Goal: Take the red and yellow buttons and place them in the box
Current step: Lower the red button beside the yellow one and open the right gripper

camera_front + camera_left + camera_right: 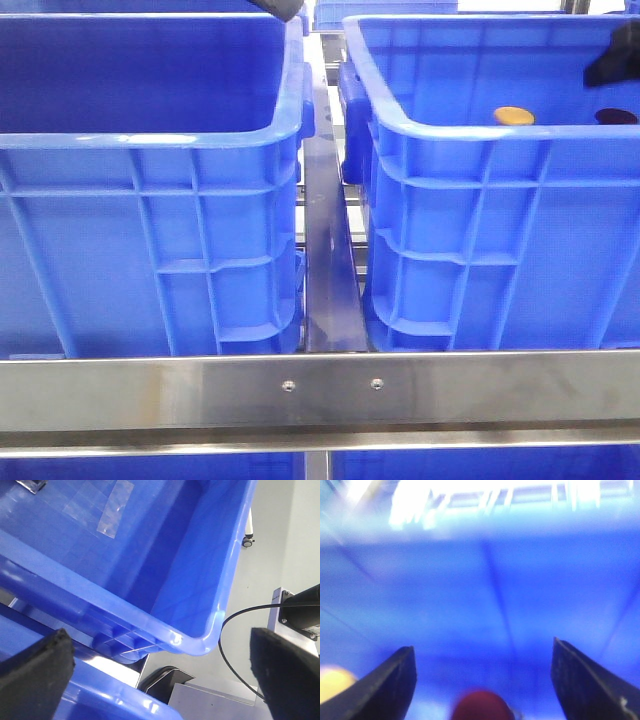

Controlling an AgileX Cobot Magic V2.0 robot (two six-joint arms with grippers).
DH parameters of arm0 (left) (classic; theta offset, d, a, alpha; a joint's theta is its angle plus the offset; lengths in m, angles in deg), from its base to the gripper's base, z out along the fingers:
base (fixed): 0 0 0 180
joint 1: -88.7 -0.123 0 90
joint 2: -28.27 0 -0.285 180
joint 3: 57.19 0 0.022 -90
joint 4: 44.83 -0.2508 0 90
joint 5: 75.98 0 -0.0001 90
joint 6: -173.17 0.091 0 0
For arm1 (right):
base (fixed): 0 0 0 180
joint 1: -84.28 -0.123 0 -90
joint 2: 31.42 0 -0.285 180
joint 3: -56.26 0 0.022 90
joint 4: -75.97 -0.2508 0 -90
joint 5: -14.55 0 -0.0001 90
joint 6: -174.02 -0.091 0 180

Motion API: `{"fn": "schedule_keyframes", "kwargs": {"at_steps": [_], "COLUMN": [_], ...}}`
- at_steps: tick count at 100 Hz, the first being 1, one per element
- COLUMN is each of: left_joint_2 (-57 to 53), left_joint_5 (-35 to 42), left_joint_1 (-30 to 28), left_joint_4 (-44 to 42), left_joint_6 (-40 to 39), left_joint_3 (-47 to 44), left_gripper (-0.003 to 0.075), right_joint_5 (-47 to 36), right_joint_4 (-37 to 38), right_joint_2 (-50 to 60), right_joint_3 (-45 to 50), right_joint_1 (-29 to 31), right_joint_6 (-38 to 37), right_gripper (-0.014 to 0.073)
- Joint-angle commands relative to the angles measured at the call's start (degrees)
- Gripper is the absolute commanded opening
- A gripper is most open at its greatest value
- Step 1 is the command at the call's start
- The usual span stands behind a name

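Note:
Two blue crates stand side by side: the left crate [150, 140] and the right crate [480, 140]. The orange-yellow button [514, 116] and the dark red button [616, 117] lie on the floor of the right crate. My right gripper [615, 55] hangs open inside that crate, above the red button. In the right wrist view the red button [482, 707] lies between the open fingers and the yellow button [332, 682] is off to one side. My left gripper [162, 680] is open and empty over a crate's rim [200, 642]; in the front view only its tip [280, 8] shows.
A steel rail [320, 390] crosses the front. A metal strip [328, 260] runs between the crates. More blue crates stand behind. A black cable [235, 645] and a motor show in the left wrist view.

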Motion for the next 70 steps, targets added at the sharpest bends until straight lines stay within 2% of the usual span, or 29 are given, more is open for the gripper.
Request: {"fn": "schedule_keyframes", "kwargs": {"at_steps": [1, 12, 17, 24, 33, 35, 38, 39, 40, 44, 51, 53, 70], "left_joint_2": [-3.05, -3.05, -3.05, -3.05, -3.05, -3.05, -3.05, -3.05, -3.05, -3.05, -3.05, -3.05, -3.05], "left_joint_5": [1.07, 1.07, 1.23, 1.10, 0.40, 0.40, 0.40, 0.40, 0.40, 0.40, -0.32, -0.43, -0.75], "left_joint_1": [0.36, 0.36, 0.24, -0.02, -0.93, -1.24, -1.46, -1.56, -1.56, -1.94, -1.94, -1.94, -1.94], "left_joint_4": [3.95, 3.95, 3.70, 2.71, 2.42, 2.42, 2.42, 2.42, 2.42, 2.42, 2.33, 2.33, 1.34], "left_joint_6": [-0.05, -0.05, -0.05, -0.05, -0.05, -0.05, -0.05, -0.05, -0.05, -0.05, -0.05, -0.05, -0.05], "left_joint_3": [1.77, 1.77, 1.77, 1.77, 1.77, 1.77, 1.77, 1.77, 1.77, 1.77, 1.77, 1.77, 1.65], "left_gripper": [0.0670, 0.0654, 0.0619, 0.0541, 0.0384, 0.0325, 0.0278, 0.0230, 0.0230, 0.0132, -0.0024, -0.0017, -0.0020], "right_joint_5": [2.66, 3.41, 3.41, 3.35, 3.57, 3.84, 4.25, 4.85, 4.85, 6.35, 7.98, 8.37, 10.45], "right_joint_4": [-1.56, -1.56, -1.56, -1.51, -1.51, -1.51, -1.51, -1.51, -1.51, -1.51, -1.51, -1.51, -1.51], "right_joint_2": [5.72, 9.35, 11.04, 13.59, 16.94, 17.93, 18.67, 19.14, 19.39, 20.77, 23.02, 23.67, 28.80], "right_joint_3": [-0.33, 2.13, 3.76, 6.18, 8.77, 9.60, 10.35, 10.72, 10.72, 11.94, 13.49, 14.03, 18.55], "right_joint_1": [0.26, 0.26, 0.26, 0.26, 0.26, 0.26, 0.18, 0.19, 0.19, 0.19, 0.19, 0.19, 0.19], "right_joint_6": [0.60, 0.60, 0.60, 0.60, 0.60, 0.60, 0.60, 0.60, 0.60, 0.60, 0.60, 0.60, 0.60], "right_gripper": [0.0579, 0.0579, 0.0563, 0.0486, 0.0309, 0.0246, 0.0200, 0.0171, 0.0156, 0.0059, -0.0048, -0.0078, -0.0062]}}
